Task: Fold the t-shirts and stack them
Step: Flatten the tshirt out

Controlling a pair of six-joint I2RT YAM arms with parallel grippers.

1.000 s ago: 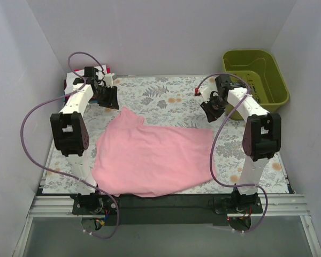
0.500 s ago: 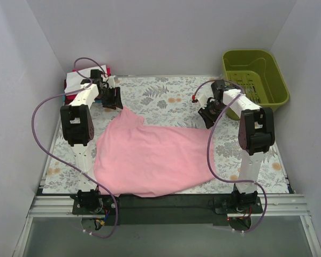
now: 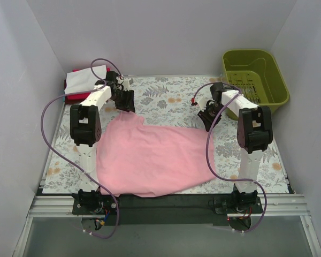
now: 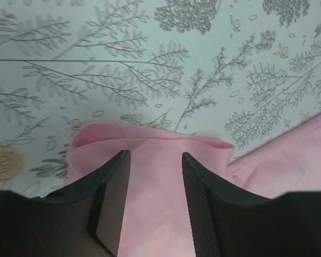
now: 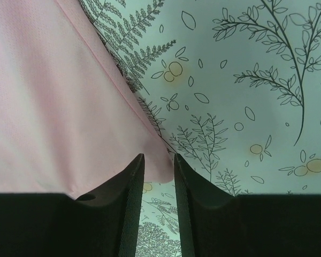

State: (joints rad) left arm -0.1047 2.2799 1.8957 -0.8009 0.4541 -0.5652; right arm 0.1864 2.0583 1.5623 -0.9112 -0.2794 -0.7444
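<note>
A light pink t-shirt [image 3: 150,155] lies spread on the floral table cloth [image 3: 166,96]. My left gripper [image 3: 125,101] hovers over the shirt's far left corner. In the left wrist view the gripper [image 4: 154,155] is open, and the pink cloth [image 4: 155,214] lies under and between its jaws. My right gripper [image 3: 207,119] is at the shirt's far right corner. In the right wrist view the gripper [image 5: 157,158] is open with a narrow gap, and the tip of the pink corner [image 5: 48,107] lies between its fingertips. A white shirt [image 3: 83,80] lies on a red one [image 3: 75,97] at the far left.
A green plastic bin [image 3: 255,75] stands at the far right corner. White walls close in the table on three sides. Purple cables loop off both arms.
The left gripper moved right and nearer, from the stack at the far left to the pink shirt's far left corner. The right gripper moved down to the far right corner.
</note>
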